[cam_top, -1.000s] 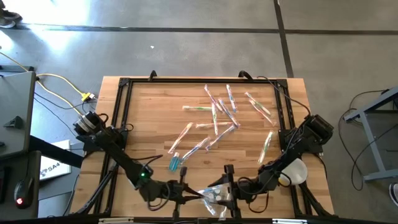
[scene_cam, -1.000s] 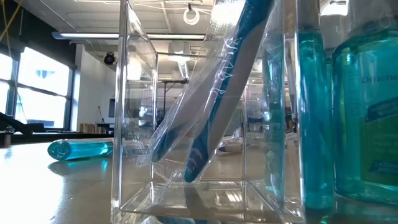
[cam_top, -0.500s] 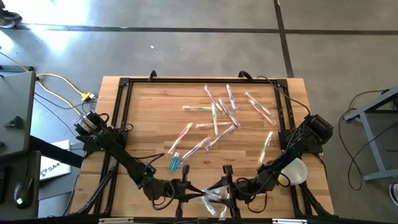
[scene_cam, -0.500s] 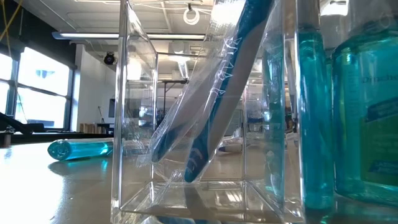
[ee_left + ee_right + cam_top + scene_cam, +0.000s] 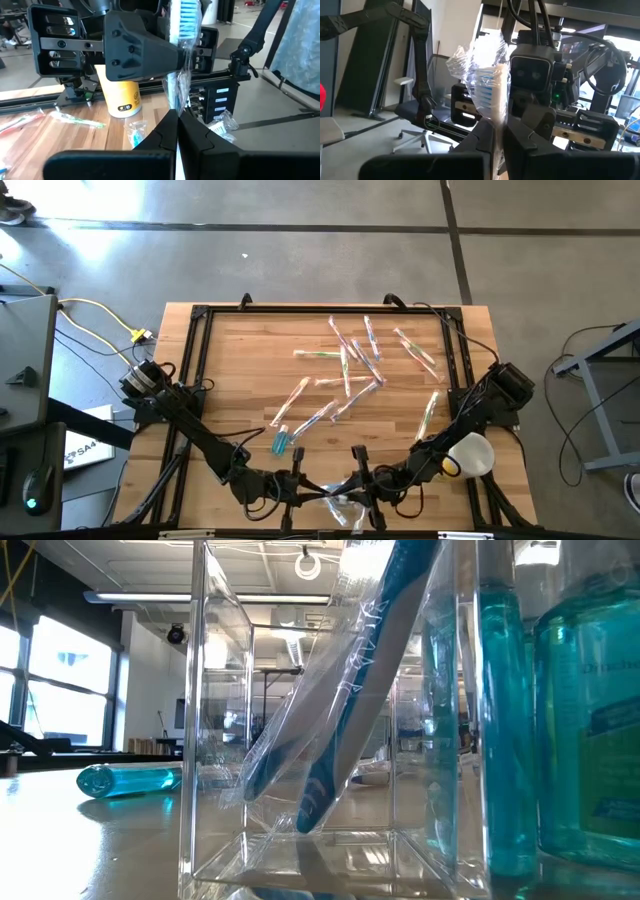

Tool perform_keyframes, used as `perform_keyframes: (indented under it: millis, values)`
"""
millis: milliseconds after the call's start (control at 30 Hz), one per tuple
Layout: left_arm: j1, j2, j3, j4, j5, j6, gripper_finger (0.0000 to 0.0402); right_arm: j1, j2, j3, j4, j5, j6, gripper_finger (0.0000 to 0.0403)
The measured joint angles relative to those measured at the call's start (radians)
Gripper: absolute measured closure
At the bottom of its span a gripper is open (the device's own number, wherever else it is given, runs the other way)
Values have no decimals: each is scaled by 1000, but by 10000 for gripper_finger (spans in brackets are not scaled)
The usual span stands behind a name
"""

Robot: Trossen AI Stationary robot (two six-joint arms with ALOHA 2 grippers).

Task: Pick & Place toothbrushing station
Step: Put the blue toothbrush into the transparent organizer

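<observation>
The blue-bristled toothbrush in its crinkled clear wrapper [image 5: 181,30] stands pinched between both grippers at the near worktop edge: left gripper [image 5: 178,116] clamped on its lower wrapper, right gripper [image 5: 499,131] clamped on the bristle end. If the arms pull unevenly, the wrapper could tear or slip free.

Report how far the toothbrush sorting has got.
Done: two wrapped toothbrushes already lean inside the clear box.
In hand: the left gripper and right gripper are both shut on one wrapped toothbrush at the table's near edge, facing each other.
Left: many wrapped brushes lie scattered on the table, plus a blue tube.
</observation>
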Motion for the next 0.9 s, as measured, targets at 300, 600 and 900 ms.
perform_keyframes:
  millis: [300,600,900]
  values:
    - [1,0,2,16,-10,-3,322,21,-67,0,-45,-4,-50,393]
    - [-10,-11,2,14,-9,65,230,121,-235,0,-190,7,-130,394]
    - [-36,-27,2,-13,-60,48,224,286,-372,0,-525,400,25,394]
